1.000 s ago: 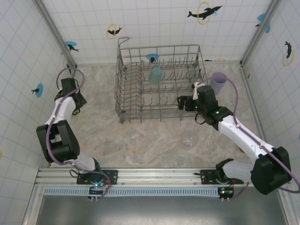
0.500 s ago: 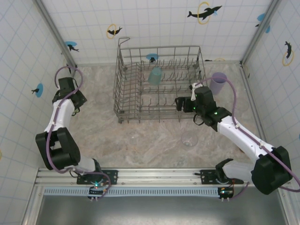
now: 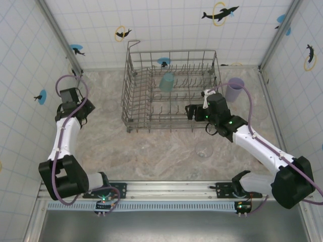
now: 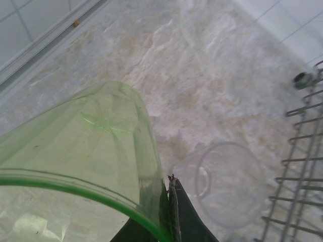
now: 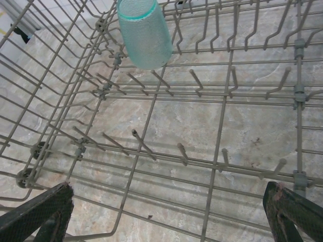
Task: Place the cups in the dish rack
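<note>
At the left of the desk (image 3: 111,146), well apart from the dish rack (image 3: 132,101), the left jaws are closed on the lime green cup (image 4: 75,151), with one dark finger (image 4: 182,222) pressed to the outside of its wall at the rim. The cup is translucent and tapered, with a thicker, darker green rim and faint moulded lines in its base showing through the wall. The step looks like carrying it rightward to the rack. To do that well, the thin wall wants a firm pinch and the cup must rise above the rack's left wall. The path should also pass over the clear cup (image 4: 227,186) lying on its side just left of the rack. The mouth should be turned down before the cup settles between two rows of tines. The teal cup (image 3: 167,81) already sits among the far tines near the middle, so the emptier left rows look the safer spot. Further right, the right jaws hang wide open and empty over the rack's near right part, and are best kept out of the way. The lavender cup (image 3: 234,89) stands upright on the desk just right of the rack, not yet loaded.
</note>
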You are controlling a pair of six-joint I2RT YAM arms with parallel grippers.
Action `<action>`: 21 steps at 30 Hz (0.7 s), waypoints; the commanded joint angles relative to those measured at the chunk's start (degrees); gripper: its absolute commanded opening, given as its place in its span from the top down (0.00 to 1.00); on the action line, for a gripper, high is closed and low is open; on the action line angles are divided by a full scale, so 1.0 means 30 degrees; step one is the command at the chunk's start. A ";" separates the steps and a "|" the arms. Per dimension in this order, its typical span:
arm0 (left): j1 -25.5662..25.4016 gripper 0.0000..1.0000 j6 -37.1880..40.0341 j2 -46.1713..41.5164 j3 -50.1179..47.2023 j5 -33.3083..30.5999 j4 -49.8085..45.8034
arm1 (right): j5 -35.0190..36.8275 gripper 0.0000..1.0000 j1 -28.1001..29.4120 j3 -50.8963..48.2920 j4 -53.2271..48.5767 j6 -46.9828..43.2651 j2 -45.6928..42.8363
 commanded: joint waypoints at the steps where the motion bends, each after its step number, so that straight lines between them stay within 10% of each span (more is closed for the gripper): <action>1: 0.0127 1.00 -0.1217 -0.1110 -0.0584 0.1332 0.2079 | 0.0056 0.00 0.0458 0.1126 -0.0151 0.0141 0.0391; 21: 0.0135 1.00 -0.4266 -0.2961 -0.2579 0.6126 0.9134 | 0.0299 0.00 0.0878 0.1196 0.0085 -0.0087 0.0865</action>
